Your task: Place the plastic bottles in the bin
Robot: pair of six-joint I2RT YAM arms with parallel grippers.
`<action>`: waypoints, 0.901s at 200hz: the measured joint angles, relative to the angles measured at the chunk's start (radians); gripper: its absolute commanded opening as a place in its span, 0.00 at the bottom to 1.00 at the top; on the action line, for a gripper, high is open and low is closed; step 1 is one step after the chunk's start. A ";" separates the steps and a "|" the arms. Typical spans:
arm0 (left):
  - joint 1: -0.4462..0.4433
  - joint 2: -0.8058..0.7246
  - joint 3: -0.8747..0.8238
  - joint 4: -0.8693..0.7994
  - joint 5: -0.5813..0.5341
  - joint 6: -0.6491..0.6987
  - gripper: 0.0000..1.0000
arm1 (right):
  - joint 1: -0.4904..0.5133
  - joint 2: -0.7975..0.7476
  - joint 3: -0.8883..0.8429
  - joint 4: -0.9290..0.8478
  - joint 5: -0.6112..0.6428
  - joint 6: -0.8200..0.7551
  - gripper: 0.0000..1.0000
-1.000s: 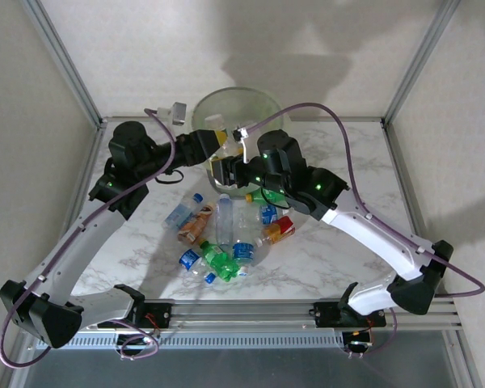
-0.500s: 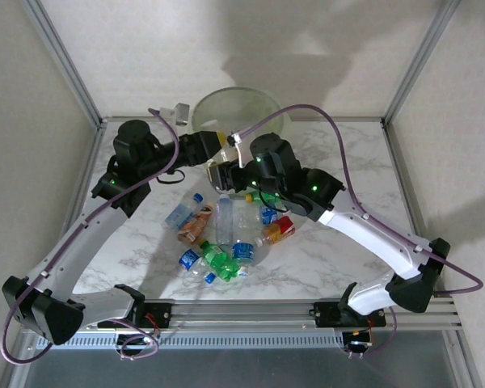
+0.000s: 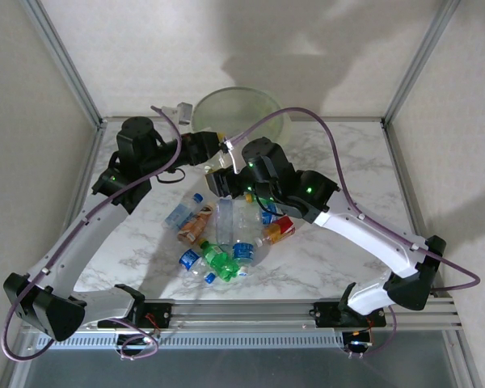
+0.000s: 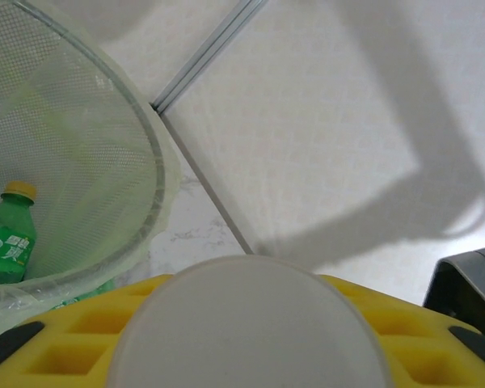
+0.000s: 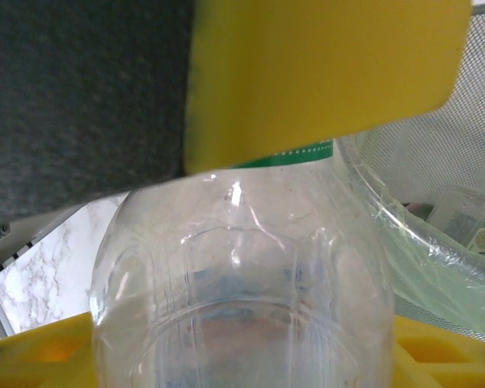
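With right pincer (image 5: 250, 234), gripping clear bottle (image 5: 242, 323) beside bin (image 5: 424, 246) rim, near enough for drop-in. With left pincer (image 4: 246, 347), flanking white cap (image 4: 246, 303); clamped or not, cannot tell. Other plastic bottles (image 3: 226, 238) heaped centre-frame on worktop (image 3: 347, 153).

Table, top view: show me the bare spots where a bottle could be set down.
The table is bare at its far right corner, between the bin and the frame post, and at near left, between the left arm and the bottle pile. Crowded: the middle, from that pile up to the bin.
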 measured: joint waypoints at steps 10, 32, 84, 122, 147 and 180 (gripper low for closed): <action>0.000 0.000 0.000 0.000 -0.008 -0.009 0.29 | 0.002 -0.002 0.000 0.000 0.013 0.001 0.82; 0.000 0.000 0.001 0.014 -0.042 -0.039 0.27 | 0.001 -0.015 0.000 0.001 0.072 0.009 0.89; 0.004 -0.016 0.027 0.120 -0.312 -0.132 0.25 | -0.002 -0.121 -0.021 0.035 0.323 0.069 0.99; 0.006 -0.031 0.027 0.243 -0.566 -0.200 0.24 | -0.079 -0.266 -0.097 0.046 0.496 0.192 0.99; 0.006 0.005 0.029 0.315 -0.679 -0.241 0.23 | -0.151 -0.317 -0.142 0.016 0.537 0.297 0.99; 0.006 0.155 0.100 0.327 -0.747 -0.266 0.18 | -0.201 -0.323 -0.200 -0.058 0.531 0.404 0.99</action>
